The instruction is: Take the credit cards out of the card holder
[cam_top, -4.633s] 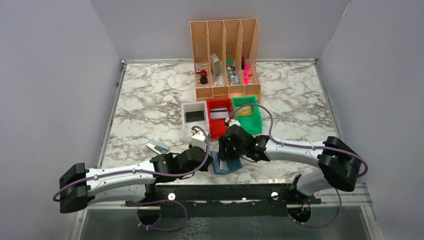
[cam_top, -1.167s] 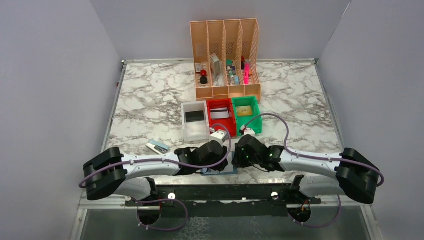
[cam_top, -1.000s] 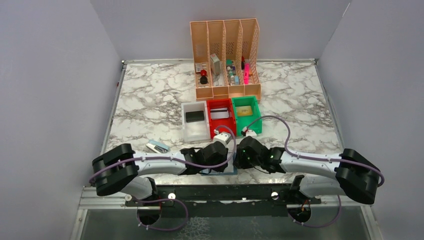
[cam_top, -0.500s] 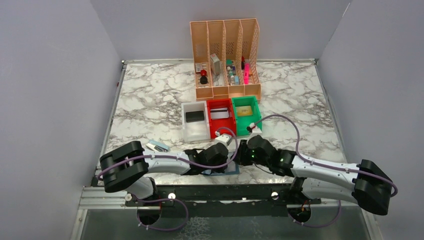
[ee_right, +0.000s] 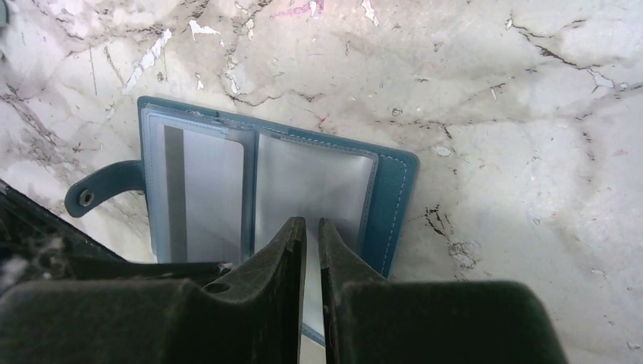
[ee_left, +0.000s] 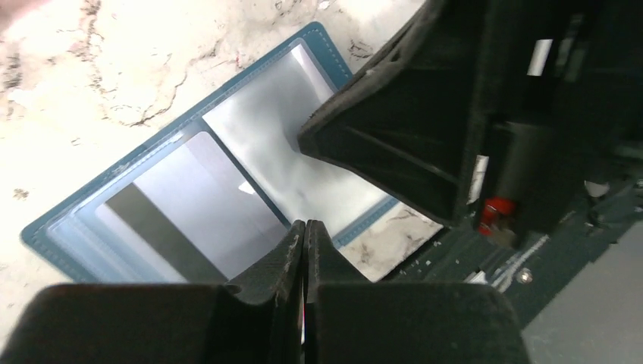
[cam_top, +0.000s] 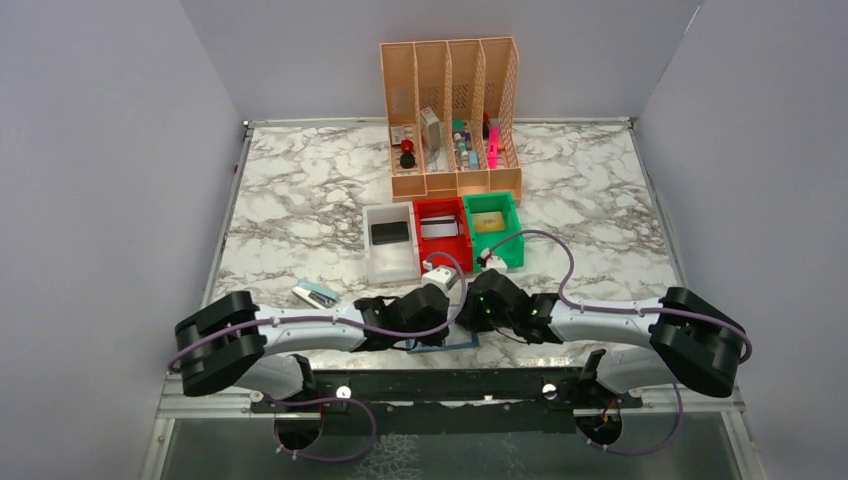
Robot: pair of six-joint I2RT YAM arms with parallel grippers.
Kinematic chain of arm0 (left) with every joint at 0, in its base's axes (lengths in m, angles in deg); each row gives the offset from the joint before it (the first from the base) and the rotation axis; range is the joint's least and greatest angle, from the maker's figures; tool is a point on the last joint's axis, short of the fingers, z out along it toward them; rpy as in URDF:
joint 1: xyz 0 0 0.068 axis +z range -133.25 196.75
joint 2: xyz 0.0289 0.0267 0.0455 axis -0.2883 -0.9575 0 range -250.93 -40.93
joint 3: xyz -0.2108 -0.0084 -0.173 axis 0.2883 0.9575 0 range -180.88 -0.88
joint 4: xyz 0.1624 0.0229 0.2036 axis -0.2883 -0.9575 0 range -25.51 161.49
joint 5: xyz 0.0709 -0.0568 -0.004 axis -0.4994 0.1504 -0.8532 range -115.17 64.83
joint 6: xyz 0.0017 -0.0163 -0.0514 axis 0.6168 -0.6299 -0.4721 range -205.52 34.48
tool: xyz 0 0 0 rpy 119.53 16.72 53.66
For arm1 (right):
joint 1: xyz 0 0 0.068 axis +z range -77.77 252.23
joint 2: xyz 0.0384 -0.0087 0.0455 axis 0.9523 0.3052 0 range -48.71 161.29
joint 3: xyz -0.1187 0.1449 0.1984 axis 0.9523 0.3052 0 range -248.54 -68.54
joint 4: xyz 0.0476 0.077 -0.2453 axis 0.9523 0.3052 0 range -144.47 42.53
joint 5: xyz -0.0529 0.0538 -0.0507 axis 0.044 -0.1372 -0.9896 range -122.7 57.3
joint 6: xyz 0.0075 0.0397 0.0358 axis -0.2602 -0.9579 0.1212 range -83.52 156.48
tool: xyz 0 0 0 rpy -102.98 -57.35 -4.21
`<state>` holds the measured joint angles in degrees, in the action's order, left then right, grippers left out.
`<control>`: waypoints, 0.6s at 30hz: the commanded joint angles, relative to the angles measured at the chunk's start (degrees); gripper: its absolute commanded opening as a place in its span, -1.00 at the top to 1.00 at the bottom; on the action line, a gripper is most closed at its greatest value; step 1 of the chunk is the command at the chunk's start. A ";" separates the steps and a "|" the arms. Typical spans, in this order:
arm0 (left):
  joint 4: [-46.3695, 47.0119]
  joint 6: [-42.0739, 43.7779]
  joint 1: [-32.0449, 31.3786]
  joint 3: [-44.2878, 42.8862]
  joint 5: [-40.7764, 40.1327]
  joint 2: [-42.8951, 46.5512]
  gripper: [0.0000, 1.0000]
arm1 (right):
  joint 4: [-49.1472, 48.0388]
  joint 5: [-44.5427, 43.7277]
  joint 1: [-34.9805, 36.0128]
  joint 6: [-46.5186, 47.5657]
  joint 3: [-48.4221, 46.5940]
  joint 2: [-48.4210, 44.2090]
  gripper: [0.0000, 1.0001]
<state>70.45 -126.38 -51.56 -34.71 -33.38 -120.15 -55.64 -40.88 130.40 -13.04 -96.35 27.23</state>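
The teal-blue card holder (ee_right: 394, 199) lies open and flat on the marble near the front edge, its snap tab (ee_right: 98, 189) to the left. A silvery-grey card with a dark stripe (ee_right: 205, 193) sits in the left clear pocket; it also shows in the left wrist view (ee_left: 197, 205). The right pocket (ee_right: 315, 178) looks empty. No gold card shows in the holder. My right gripper (ee_right: 312, 224) is almost closed with a thin slit, tips on the right pocket. My left gripper (ee_left: 305, 226) is shut and empty over the holder's (ee_left: 315, 34) near edge. From above, both grippers (cam_top: 428, 328) (cam_top: 478, 320) cover most of the holder (cam_top: 447, 343).
White (cam_top: 388, 258), red (cam_top: 425, 258) and green (cam_top: 505, 245) bins stand just behind the grippers, each with a flat item inside. A peach mesh organizer (cam_top: 450, 110) stands farther back. A small blue-and-white item (cam_top: 315, 292) lies at the left. The black front rail (cam_top: 440, 385) is close.
My right arm has shifted left, its gripper still on the holder. My left arm's elbow has shifted left. The holder still lies open and flat.
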 commanded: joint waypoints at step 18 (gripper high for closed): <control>-11.72 -3.16 0.12 5.65 -10.42 11.70 0.49 | -11.60 10.01 0.36 0.86 2.25 -0.54 0.42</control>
<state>58.41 -128.05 -51.56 -29.64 -41.51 -108.96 -62.55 -35.31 130.40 -12.56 -92.92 24.68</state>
